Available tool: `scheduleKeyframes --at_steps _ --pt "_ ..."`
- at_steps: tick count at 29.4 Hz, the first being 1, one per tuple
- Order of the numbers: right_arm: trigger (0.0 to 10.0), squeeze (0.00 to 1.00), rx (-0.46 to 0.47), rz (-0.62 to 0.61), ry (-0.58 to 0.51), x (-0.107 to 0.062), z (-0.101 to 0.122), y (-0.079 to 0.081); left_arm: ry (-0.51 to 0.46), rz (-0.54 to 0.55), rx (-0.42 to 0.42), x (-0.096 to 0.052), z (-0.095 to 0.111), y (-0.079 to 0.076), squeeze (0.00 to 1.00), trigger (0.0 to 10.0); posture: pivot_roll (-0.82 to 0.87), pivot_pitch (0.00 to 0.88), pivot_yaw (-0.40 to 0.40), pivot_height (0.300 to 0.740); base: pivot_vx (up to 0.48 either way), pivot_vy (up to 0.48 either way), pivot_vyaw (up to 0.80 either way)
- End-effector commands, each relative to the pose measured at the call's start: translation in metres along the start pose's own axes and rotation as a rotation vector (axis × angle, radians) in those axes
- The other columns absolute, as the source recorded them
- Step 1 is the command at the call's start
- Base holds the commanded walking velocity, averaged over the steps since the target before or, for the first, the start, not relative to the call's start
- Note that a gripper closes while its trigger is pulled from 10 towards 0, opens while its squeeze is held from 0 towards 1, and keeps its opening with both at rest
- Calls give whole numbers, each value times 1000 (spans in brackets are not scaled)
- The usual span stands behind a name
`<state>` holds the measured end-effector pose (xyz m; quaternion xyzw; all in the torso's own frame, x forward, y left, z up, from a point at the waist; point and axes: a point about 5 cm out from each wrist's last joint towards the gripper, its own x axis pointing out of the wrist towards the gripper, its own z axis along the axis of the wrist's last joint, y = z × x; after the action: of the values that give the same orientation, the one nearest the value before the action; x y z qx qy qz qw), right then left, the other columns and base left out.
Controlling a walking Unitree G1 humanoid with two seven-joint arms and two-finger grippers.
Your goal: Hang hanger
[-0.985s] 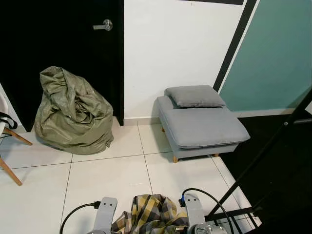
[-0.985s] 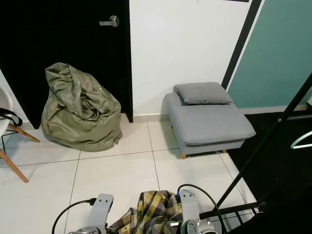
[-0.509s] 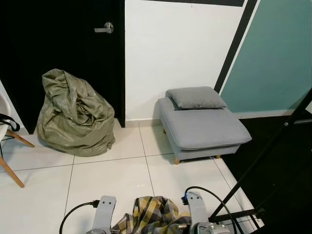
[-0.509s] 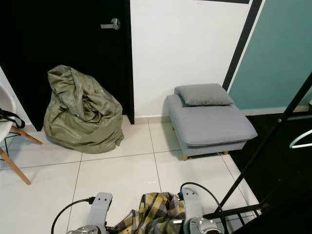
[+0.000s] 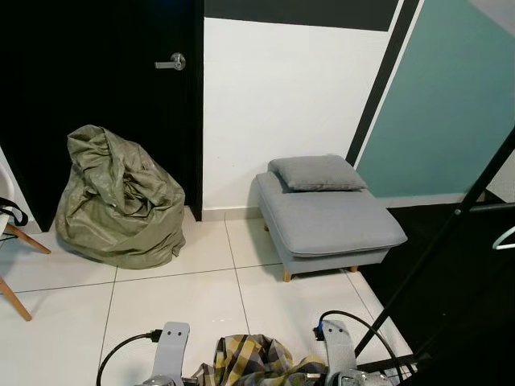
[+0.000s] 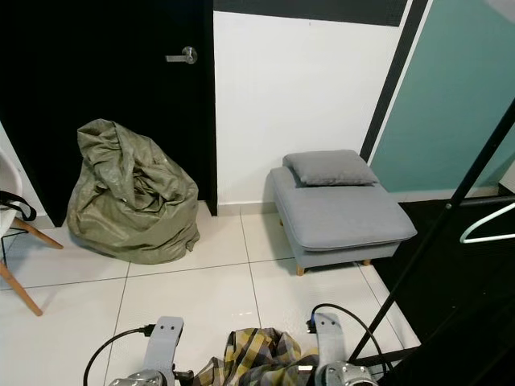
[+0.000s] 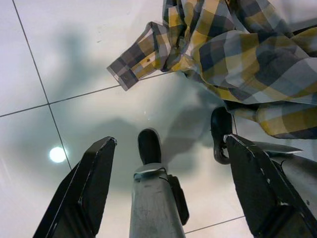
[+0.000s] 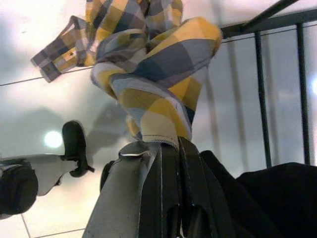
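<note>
Fingers (image 8: 166,198) of right gripper (image 8: 173,148) pressed together, pinching plaid shirt (image 8: 148,74) above white floor (image 7: 74,59). Left gripper (image 7: 168,163) spread wide, empty. Pale hanger (image 6: 487,229), apparently on black rack (image 6: 451,201), right.

Shirt (image 8: 148,64) is yellow-grey plaid, bag (image 5: 119,199) olive, sofa (image 5: 326,213) grey, door (image 5: 96,88) black, far-right wall (image 5: 451,112) teal.

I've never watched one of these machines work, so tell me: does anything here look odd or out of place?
The plaid shirt dangles bunched from the shut right hand, no hanger visible in it. The left hand is open and holds nothing. A crumpled olive bag slumps against the black door.
</note>
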<state>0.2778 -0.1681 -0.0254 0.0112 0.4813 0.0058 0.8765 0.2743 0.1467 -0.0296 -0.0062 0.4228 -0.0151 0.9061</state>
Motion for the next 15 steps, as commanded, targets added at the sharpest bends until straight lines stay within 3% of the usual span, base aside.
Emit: scheduleKeyframes --at_steps 1,15 --pt "10000 0 -12 -2 5 0 0 0 21 -8 -16 0 -5 -5 0 10000 53 103 -76 740 0 0 0" --pt "10000 0 -1 0 -4 0 1 -2 12 -18 1 1 -3 -8 0 10000 45 105 -64 740 0 0 0"
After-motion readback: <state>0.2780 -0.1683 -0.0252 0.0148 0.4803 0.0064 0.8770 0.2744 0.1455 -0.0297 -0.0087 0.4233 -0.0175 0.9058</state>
